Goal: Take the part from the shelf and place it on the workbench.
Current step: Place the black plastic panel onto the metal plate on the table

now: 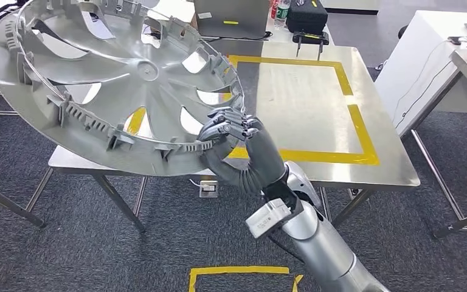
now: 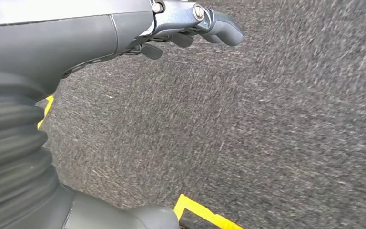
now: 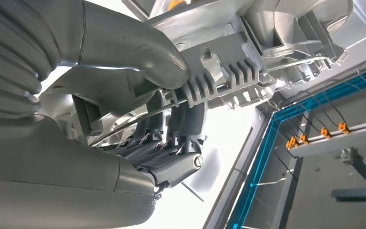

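Workbench (image 1: 340,121) partly hidden behind part (image 1: 115,85); right hand (image 1: 228,137) grips rim.

part (image 1: 115,79): silver matt plastic | workbench (image 1: 304,103): brushed steel | floor (image 2: 267,133): rough grey carpet

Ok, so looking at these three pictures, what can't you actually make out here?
- Head view: the wheel cover is cut off by the top edge, and it hides part of the workbench and most of the yellow tape's left side.
- Head view: the right hand has its fingertips hidden behind the rim.
- Left wrist view: the left hand is partly cut off at the top edge; the carpet is blurred.
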Controlling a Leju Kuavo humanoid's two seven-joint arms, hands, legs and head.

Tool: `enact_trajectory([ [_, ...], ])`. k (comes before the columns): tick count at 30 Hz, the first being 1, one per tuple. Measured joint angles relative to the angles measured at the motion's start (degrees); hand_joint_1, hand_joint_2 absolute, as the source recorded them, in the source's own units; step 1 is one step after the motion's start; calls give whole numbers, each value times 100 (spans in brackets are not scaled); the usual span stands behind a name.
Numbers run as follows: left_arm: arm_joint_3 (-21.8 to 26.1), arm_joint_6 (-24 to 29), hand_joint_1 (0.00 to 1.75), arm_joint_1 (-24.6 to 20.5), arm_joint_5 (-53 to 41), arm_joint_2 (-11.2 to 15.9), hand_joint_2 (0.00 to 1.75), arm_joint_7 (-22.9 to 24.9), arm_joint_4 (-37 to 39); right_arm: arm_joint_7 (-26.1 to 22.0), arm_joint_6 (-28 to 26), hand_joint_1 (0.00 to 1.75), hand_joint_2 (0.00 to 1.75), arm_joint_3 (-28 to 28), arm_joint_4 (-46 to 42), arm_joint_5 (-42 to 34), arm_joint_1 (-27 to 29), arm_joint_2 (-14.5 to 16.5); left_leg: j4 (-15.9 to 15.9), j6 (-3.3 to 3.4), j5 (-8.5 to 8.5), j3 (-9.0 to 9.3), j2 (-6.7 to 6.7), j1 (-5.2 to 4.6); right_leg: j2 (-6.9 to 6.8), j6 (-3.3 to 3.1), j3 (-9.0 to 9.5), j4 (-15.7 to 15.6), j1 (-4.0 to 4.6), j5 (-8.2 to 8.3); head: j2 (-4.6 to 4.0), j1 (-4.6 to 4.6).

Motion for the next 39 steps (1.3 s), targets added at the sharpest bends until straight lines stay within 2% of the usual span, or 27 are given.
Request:
enact_trajectory([
  [1,-7,8,0,-11,9,-14,175,-2,2,66,-56,175,175,19,135,81,-142,32,-2,-19,-31,31,-7,-8,0,-52,136,-367,24,173,0,-8],
  [2,-11,15,0,-21,20,-26,175,-2,4,123,-146,175,175,31,285,171,-279,62,-6,-44,-50,42,-13,-8,1,-88,228,-608,49,252,0,-11],
  [4,-13,26,0,-28,41,-47,175,-1,9,215,-376,175,175,50,591,363,-523,120,-27,-113,-71,51,-19,0,9,-126,284,-748,88,222,0,-14],
  [7,-15,38,0,-26,64,-59,175,8,10,382,-752,175,175,71,1035,657,-770,204,104,-203,-159,12,-5,-5,3,-171,408,-852,31,207,0,-23],
  [8,-15,41,0,-29,72,-58,175,9,9,436,-875,175,175,73,1190,738,-836,235,344,-227,-258,-108,2,-9,-8,-191,469,-885,6,192,0,-34],
  [10,-16,43,0,-20,84,-57,175,9,9,534,-1114,175,175,76,1491,887,-941,288,1090,-261,-505,-544,14,-1,-23,-219,549,-895,-1,130,0,-54],
  [11,-15,43,0,-7,89,-55,175,10,9,588,-1232,175,175,76,1638,956,-973,307,1430,-275,-570,-784,19,2,-20,-220,585,-891,-2,94,0,-53],
  [12,-15,43,0,8,93,-53,175,11,9,645,-1332,175,175,76,1769,1024,-995,318,1608,-284,-534,-950,21,4,-14,-217,625,-888,-4,55,0,-53],
  [13,-14,43,0,20,97,-47,175,11,9,707,-1428,175,175,76,1906,1103,-1017,327,1570,-289,-381,-1013,22,5,-4,-209,673,-882,-9,13,0,-53],
  [14,-14,43,0,27,100,-42,175,8,9,778,-1511,175,175,75,2039,1184,-1043,338,1314,-290,-128,-965,24,6,7,-195,728,-875,-17,-34,0,-52],
  [15,-14,43,0,28,101,-37,175,3,9,849,-1587,175,175,73,2155,1269,-1074,348,903,-290,168,-831,27,9,15,-173,788,-864,-27,-88,0,-54],
  [16,-15,43,0,26,105,-33,175,-1,10,927,-1678,175,175,67,2276,1361,-1118,359,514,-287,374,-672,30,4,21,-140,830,-845,-22,-146,0,-57],
  [17,-15,44,0,20,113,-34,175,-7,10,1008,-1778,175,175,57,2400,1454,-1171,368,220,-260,487,-544,28,1,29,-109,852,-823,-17,-193,0,-68],
  [18,-15,48,0,16,121,-35,175,-9,10,1076,-1875,175,175,41,2512,1533,-1227,373,57,-228,510,-471,25,-5,33,-81,858,-807,-7,-227,0,-68],
  [21,-15,72,0,25,107,-40,175,11,10,1176,-2052,175,175,-63,2807,1672,-1345,377,11,-99,414,-445,5,-7,32,-20,861,-796,2,-288,-1,-48],
  [23,-16,83,0,34,84,-43,175,20,10,1196,-2073,175,175,-157,2928,1704,-1373,377,6,-27,377,-422,0,8,18,39,762,-564,-10,-427,-1,-35],
  [24,-17,84,0,35,79,-44,175,19,9,1211,-2087,175,175,-198,2973,1720,-1379,377,4,-2,361,-412,1,10,11,70,605,-270,-17,-558,-1,-26],
  [26,-25,81,0,41,47,-44,175,29,9,1258,-2155,175,175,-271,3071,1775,-1375,364,6,27,328,-396,4,8,8,105,117,532,-22,-835,0,-12],
  [27,-38,76,0,49,22,-43,175,43,9,1297,-2210,175,175,-307,3117,1824,-1359,348,6,33,309,-381,3,6,8,106,-95,823,-22,-869,0,-11],
  [28,-55,67,0,59,-3,-42,175,61,9,1354,-2272,175,175,-341,3157,1888,-1338,326,7,34,289,-357,-3,3,8,94,-211,907,-20,-784,0,-8],
  [29,-75,56,0,67,-21,-41,175,78,9,1429,-2339,175,175,-376,3188,1968,-1314,301,7,34,267,-323,-14,-1,8,70,-206,755,-15,-584,0,-6],
  [31,-110,38,0,77,-45,-47,175,99,12,1591,-2460,175,175,-439,3225,2143,-1279,252,4,24,222,-249,-37,-12,4,-28,56,-18,18,-57,0,-5],
  [32,-120,32,0,78,-50,-54,175,104,14,1677,-2515,175,175,-470,3239,2241,-1273,231,1,7,208,-231,-47,-19,-1,-83,189,-384,42,119,0,-9],
  [34,-136,23,0,81,-62,-62,175,112,15,1850,-2616,175,175,-524,3257,2451,-1272,198,-12,-47,198,-234,-47,-19,-3,-149,306,-739,84,212,0,-10],
  [35,-145,21,0,83,-69,-61,175,116,15,1940,-2657,175,175,-549,3262,2557,-1268,184,-12,-64,190,-238,-43,-28,3,-130,314,-785,82,210,0,-8],
  [38,-167,21,0,91,-97,-60,175,125,15,2201,-2765,175,175,-646,3292,2850,-1240,126,-47,-40,187,-211,-18,-43,29,-28,332,-834,60,219,0,-4],
  [39,-173,23,0,90,-104,-58,175,126,14,2318,-2810,175,175,-676,3305,2980,-1232,106,-70,-39,196,-198,-15,-41,34,-21,333,-834,60,213,0,-4],
])
